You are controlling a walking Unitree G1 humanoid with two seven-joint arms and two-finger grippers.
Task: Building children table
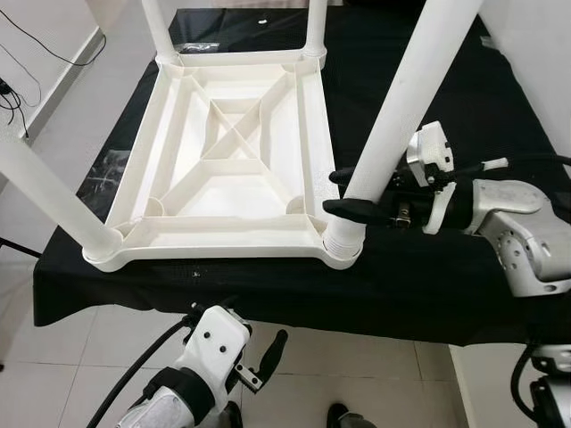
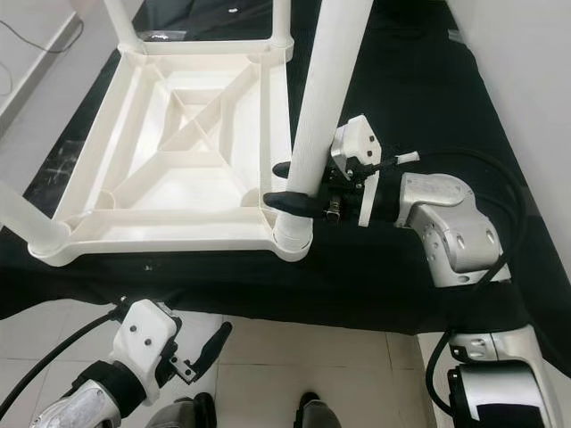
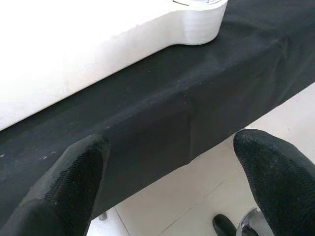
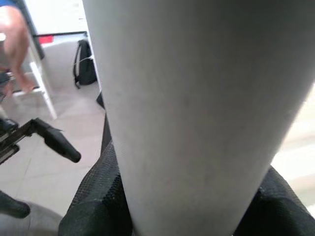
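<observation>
A white plastic children's table (image 1: 227,169) lies upside down on a black-covered table (image 1: 419,285), its ribbed underside facing up. Legs stand in its corner sockets. My right gripper (image 1: 343,192) is shut on the near right leg (image 1: 397,111) just above its socket (image 1: 339,245); the same leg (image 4: 197,98) sits between the two black fingers (image 4: 96,196) in the right wrist view. My left gripper (image 1: 268,352) hangs open in front of the table's front edge, over the floor. Its fingers (image 3: 74,182) face the black cloth and a white corner (image 3: 197,24).
The near left leg (image 1: 49,192) leans out over the table's left edge. Two far legs (image 1: 161,27) rise at the back corners. White tiled floor (image 1: 357,366) lies below the front edge, cables (image 1: 18,80) at the left. A person's leg (image 4: 12,44) is in the right wrist view.
</observation>
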